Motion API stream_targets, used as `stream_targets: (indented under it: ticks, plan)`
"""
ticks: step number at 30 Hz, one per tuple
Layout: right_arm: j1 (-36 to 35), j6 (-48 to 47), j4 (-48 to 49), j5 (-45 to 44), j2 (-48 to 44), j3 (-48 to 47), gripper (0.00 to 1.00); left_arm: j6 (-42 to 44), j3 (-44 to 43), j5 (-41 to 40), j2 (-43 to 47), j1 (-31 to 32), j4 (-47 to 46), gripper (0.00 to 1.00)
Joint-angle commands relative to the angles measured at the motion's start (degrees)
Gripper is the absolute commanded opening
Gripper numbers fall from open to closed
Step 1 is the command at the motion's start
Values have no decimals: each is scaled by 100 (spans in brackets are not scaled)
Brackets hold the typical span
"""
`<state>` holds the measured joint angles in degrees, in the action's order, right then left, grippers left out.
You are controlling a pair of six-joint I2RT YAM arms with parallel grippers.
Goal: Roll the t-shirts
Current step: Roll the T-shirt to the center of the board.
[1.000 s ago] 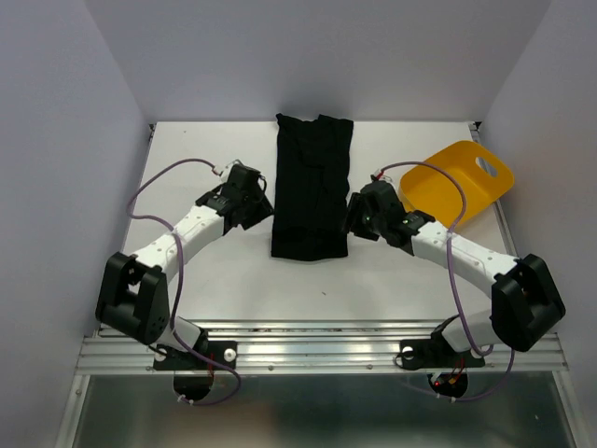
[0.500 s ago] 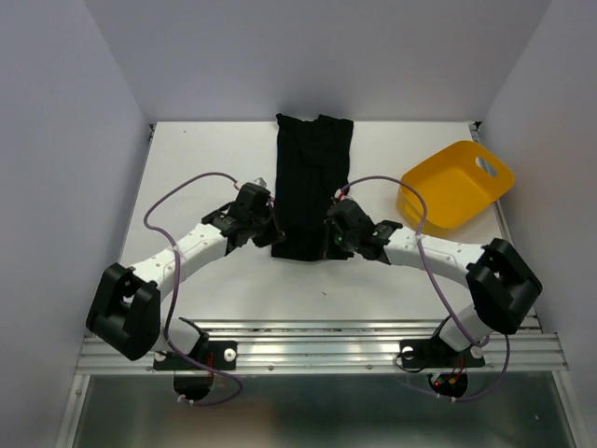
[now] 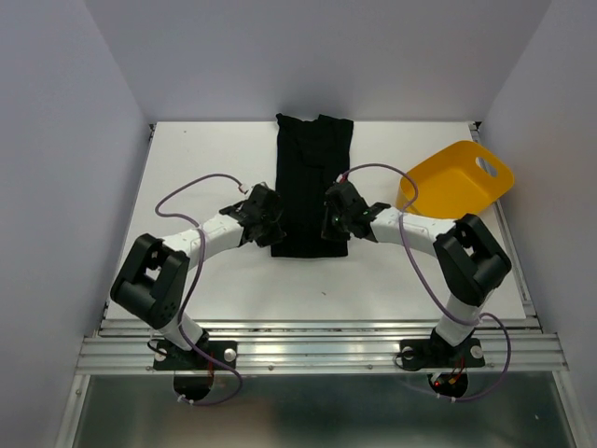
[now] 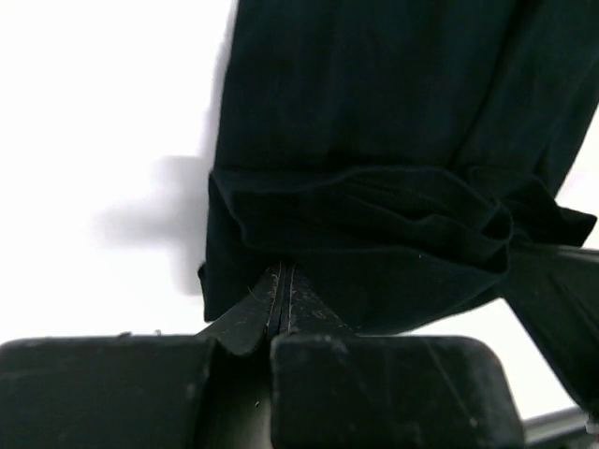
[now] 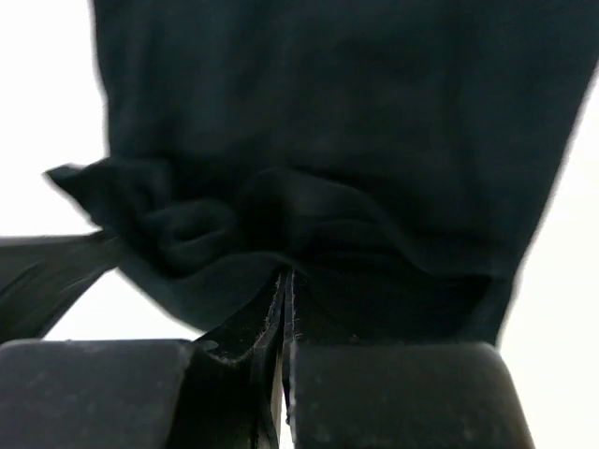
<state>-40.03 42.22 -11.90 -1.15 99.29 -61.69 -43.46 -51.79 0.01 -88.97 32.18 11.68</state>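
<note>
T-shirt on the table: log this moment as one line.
t-shirt: narrow strip, near hem bunched | left gripper: shut on hem, left corner | right gripper: shut on hem, right corner | yellow tub: apart, right

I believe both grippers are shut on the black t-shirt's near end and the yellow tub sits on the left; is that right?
Only the side is wrong: the top external view shows the yellow tub on the right.

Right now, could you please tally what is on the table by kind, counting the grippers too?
black t-shirt: 1
yellow tub: 1
grippers, both shut on the near edge of the shirt: 2 (left gripper, right gripper)
Total: 4
</note>
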Motion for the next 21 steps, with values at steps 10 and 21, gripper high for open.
stream_targets:
  ticks: [10, 21]
  plan:
    - [101, -311, 83, 141, 31, -484, 1, 347, -578, -116, 485, 42, 80, 0]
    - [14, 102, 513, 695, -630, -36, 1, -12, -420, 747, 196, 227, -272, 0]
